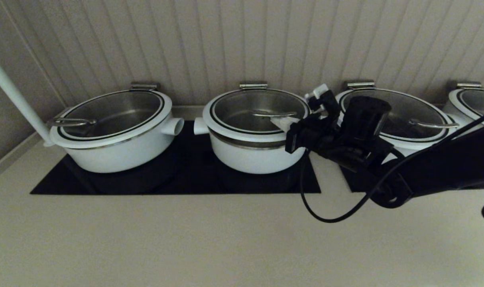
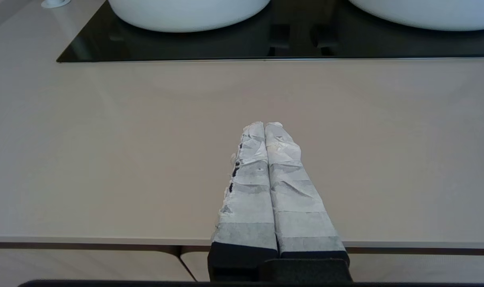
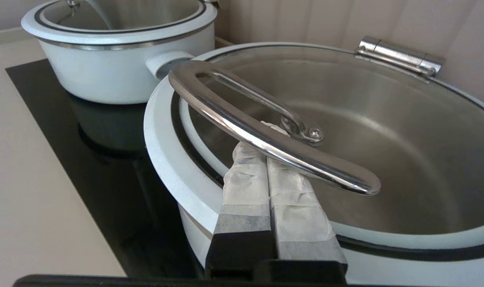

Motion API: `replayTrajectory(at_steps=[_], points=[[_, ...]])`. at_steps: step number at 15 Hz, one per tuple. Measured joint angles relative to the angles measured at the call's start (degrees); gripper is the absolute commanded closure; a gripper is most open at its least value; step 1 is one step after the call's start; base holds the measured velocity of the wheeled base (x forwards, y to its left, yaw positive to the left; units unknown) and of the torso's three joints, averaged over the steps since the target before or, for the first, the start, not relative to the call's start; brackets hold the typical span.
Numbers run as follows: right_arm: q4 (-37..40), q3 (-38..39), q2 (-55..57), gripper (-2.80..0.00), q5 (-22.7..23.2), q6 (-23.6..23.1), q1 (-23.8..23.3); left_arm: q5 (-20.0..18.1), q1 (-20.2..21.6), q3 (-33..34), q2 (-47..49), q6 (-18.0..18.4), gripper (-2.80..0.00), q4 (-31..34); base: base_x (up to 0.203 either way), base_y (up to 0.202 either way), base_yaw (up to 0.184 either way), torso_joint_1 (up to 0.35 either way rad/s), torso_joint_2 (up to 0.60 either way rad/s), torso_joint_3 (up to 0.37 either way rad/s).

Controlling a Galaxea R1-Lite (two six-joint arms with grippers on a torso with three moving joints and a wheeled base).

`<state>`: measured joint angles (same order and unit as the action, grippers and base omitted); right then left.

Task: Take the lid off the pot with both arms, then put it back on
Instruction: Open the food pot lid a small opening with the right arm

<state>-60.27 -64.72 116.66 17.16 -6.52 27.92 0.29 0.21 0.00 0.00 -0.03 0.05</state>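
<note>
The right gripper (image 3: 268, 137) reaches over the near right rim of the lid (image 1: 242, 109), its taped fingers (image 3: 246, 183) pressed together and slid under the curved steel handle (image 3: 266, 131), gripping nothing. The lid's front edge is raised slightly off the pot (image 1: 250, 153), on the black cooktop (image 1: 186, 179). The left gripper (image 2: 264, 125), fingers pressed together and empty, hovers over the near countertop (image 2: 106, 159).

lid (image 1: 259, 108): white rim, black ring, steel handle | pot (image 1: 254, 155): white, steel band | cooktop (image 1: 186, 175): black | counter (image 1: 186, 239): beige | right gripper (image 3: 266, 135): white-taped fingers
</note>
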Motion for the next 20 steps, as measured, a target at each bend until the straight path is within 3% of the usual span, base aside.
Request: replayTrajectory(at_steps=[3, 16, 20], points=[[4.0, -0.5, -1.5, 0.00, 0.0, 0.0, 0.0, 0.0, 0.0, 0.0, 0.0, 0.0, 0.00, 0.0, 0.000, 0.000, 0.000, 0.000, 0.00, 0.000], [4.4, -4.1, -1.9, 0.00, 0.0, 0.2, -0.7, 0.0, 0.1, 0.0, 0.0, -0.2, 0.00, 0.0, 0.000, 0.000, 0.000, 0.000, 0.00, 0.000], [4.3, -4.2, -1.9, 0.00, 0.0, 0.2, -0.8, 0.0, 0.0, -0.1, 0.0, 1.5, 0.00, 0.2, 0.000, 0.000, 0.000, 0.000, 0.00, 0.000]])
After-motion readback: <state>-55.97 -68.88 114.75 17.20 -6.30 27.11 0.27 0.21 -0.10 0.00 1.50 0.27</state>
